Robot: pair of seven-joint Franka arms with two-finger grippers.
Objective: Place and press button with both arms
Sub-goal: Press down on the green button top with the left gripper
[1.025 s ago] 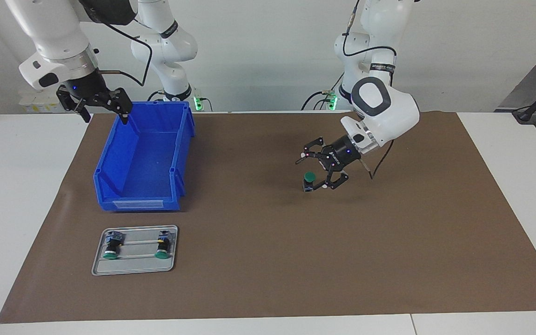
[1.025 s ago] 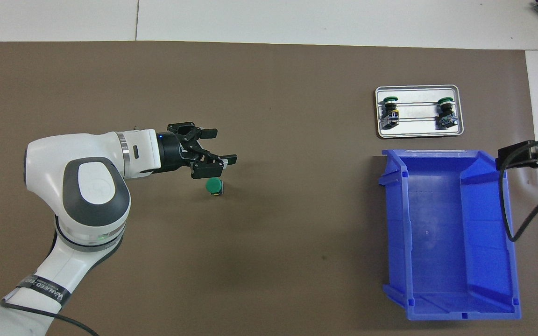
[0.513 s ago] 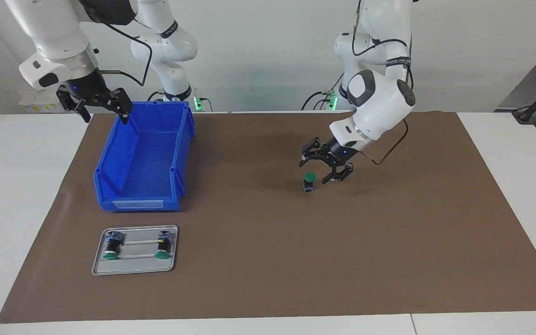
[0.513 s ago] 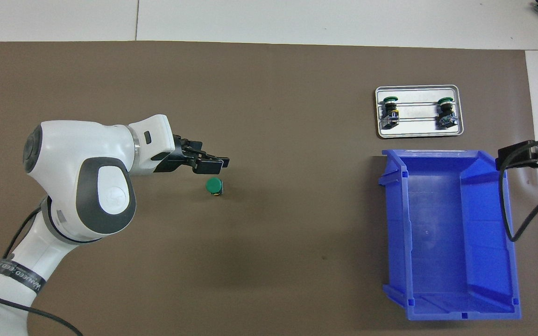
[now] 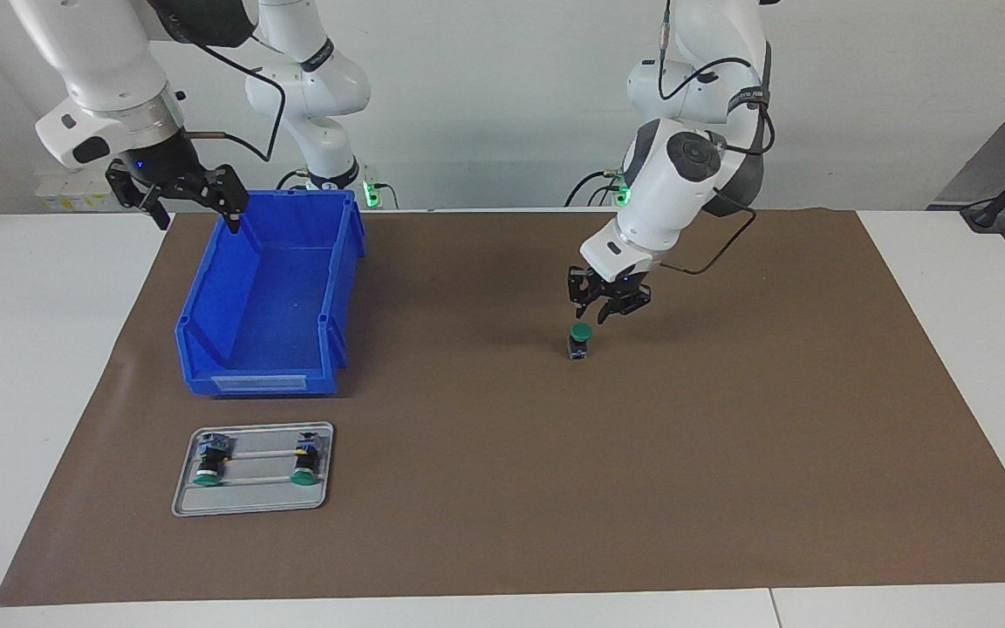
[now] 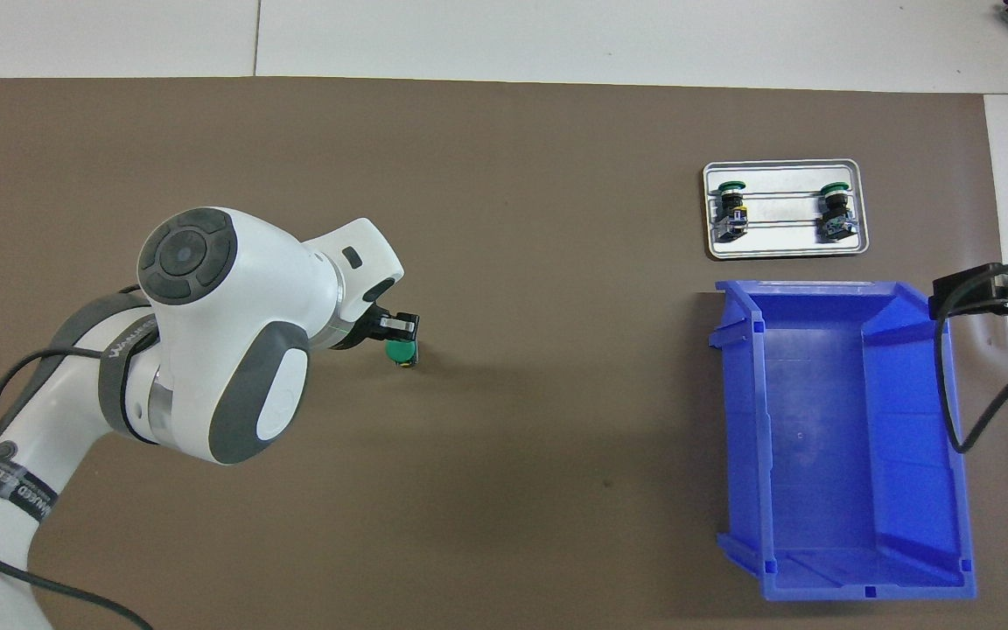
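A button (image 5: 579,339) (image 6: 400,352) with a round green cap stands upright on the brown mat (image 5: 502,523), near the table's middle. My left gripper (image 5: 597,316) (image 6: 397,331) points down just above it, slightly to the far side of the cap from the robots, and holds nothing. The left arm's white wrist hides most of that gripper in the overhead view. My right gripper (image 5: 195,218) (image 6: 963,297) hangs open and empty over the rim of the blue bin (image 5: 267,296) (image 6: 836,437), at the right arm's end, where that arm waits.
A small metal tray (image 5: 249,504) (image 6: 784,252) lies on the mat beside the bin, farther from the robots. On it lie two more green-capped buttons (image 5: 206,467) (image 5: 304,462). The bin holds nothing visible. White table surface borders the mat.
The left wrist swung from lying sideways beside the button to pointing down above it, and its jaws narrowed. The button and the right arm have not moved.
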